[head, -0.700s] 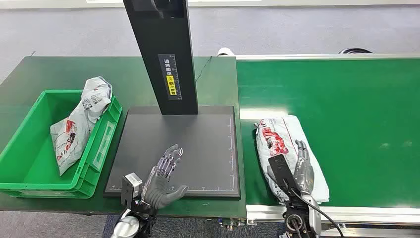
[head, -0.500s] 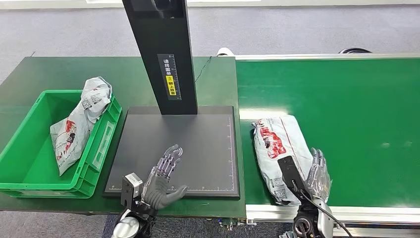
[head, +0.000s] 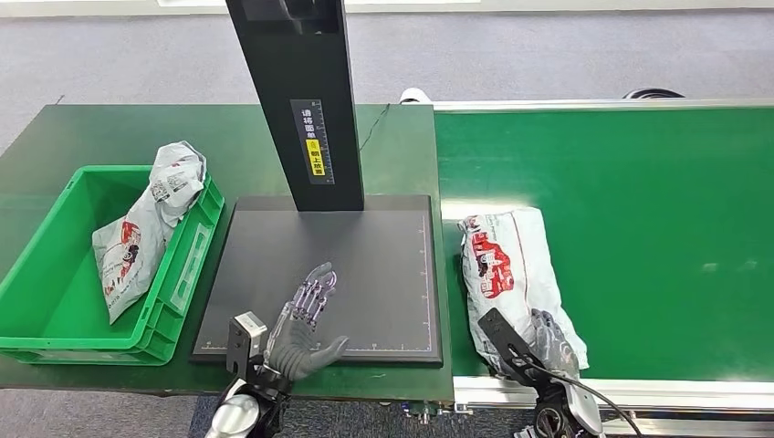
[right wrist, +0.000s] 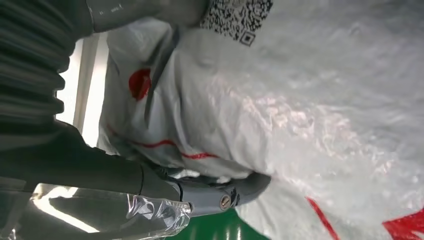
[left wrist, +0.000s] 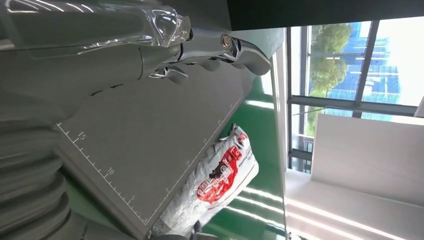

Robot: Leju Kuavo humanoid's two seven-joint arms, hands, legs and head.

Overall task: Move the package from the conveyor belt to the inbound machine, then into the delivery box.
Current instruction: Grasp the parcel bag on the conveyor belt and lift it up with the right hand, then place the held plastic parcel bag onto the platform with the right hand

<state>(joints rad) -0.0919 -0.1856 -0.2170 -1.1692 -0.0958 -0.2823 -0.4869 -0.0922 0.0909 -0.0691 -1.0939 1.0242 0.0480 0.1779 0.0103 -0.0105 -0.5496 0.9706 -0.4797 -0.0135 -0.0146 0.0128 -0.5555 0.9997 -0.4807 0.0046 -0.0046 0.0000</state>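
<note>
Gripping package (head: 504, 265) near end, right-hand fingers (head: 548, 330)

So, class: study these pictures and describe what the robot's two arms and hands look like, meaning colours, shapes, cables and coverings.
The left hand has a dark grey palm and thick grey thumb, with slim metallic fingers under clear film. A small black-and-silver camera block sits at its silver wrist. The right hand is grey too, with a black bar-shaped mount beside it and a thin black cable looping from the wrist. The wrist views show grey ribbed covers.

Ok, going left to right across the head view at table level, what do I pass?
Green bin → package in the bin → black scanner plate with the left hand over it → package on the belt → bare green belt.
</note>
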